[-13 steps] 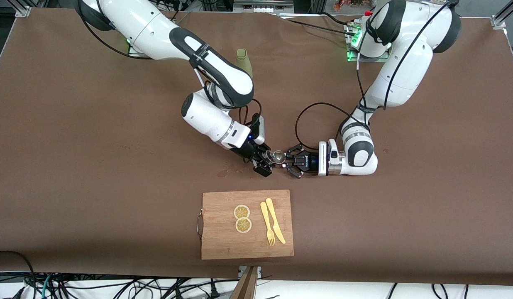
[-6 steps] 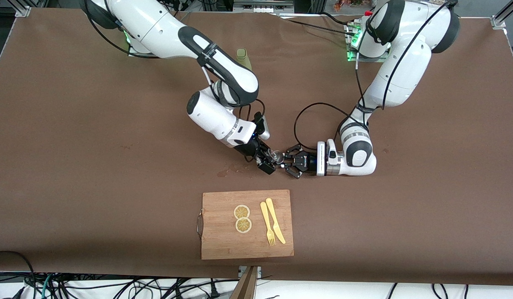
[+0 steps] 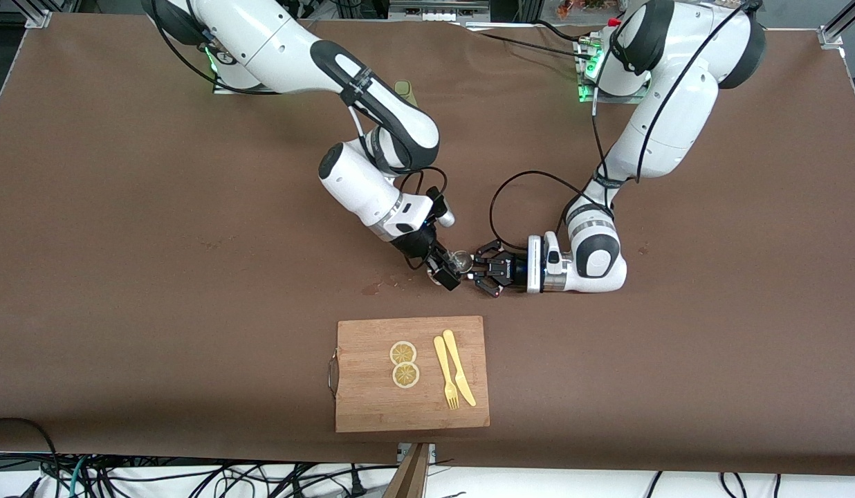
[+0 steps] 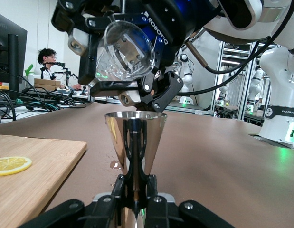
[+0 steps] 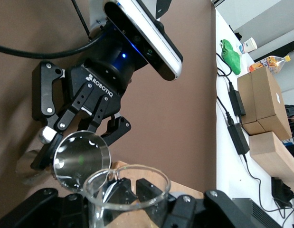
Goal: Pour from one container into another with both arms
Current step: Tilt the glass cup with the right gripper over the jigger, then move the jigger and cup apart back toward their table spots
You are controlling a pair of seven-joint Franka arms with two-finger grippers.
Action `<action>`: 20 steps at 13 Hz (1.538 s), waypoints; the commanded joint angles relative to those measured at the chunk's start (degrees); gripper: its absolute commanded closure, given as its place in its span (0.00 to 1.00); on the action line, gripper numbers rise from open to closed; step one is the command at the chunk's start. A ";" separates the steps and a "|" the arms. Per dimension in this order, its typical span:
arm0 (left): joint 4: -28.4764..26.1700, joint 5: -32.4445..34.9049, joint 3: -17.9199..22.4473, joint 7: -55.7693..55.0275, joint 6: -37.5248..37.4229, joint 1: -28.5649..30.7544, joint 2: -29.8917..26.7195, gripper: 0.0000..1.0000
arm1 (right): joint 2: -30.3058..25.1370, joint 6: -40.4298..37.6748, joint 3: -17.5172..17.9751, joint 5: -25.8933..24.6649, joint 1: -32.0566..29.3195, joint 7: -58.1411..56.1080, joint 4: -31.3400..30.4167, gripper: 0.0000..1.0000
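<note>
Near the middle of the brown table:
Step in hand: the pour itself is judged to be under way; a small clear glass beaker [image 4: 125, 52] is held tipped, mouth down, above a polished steel cone-shaped jigger [image 4: 136, 137], the two close together but apart.
Next move: a steady tilt with the beaker's lip kept over the jigger's rim is judged to be called for; whether liquid is flowing cannot be told, though a small wet spot [image 4: 115, 165] is seen on the table at the jigger's foot.
Right arm: it is reached down from its base at the table's top edge, elbow bent, wrist angled steeply toward the table's middle.
Right gripper [image 3: 447, 268]: it is closed around the glass beaker, which is carried in the air over the jigger.
Left gripper [image 3: 484, 270]: it is clamped on the jigger's narrow waist, and the cup is kept upright, low over the table.
Left arm: it is folded from its base at the top edge, forearm lowered, wrist laid level and pointed toward the right gripper.
By the table's bottom edge: a bamboo cutting board [image 3: 372, 404] with two lemon slices [image 3: 404, 364], a yellow fork [image 3: 445, 373] and a yellow knife [image 3: 458, 367] is left untouched.
</note>
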 commanded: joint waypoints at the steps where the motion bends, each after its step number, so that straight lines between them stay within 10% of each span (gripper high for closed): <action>1: 1.06 -1.86 -0.05 1.59 1.05 -0.59 0.52 1.00 | -1.11 2.26 -2.35 -0.53 2.32 -1.17 -1.09 1.00; 20: 1.76 -1.42 0.21 2.02 0.96 -0.50 0.61 1.00 | -3.92 3.68 -2.27 6.75 2.68 9.02 -4.26 1.00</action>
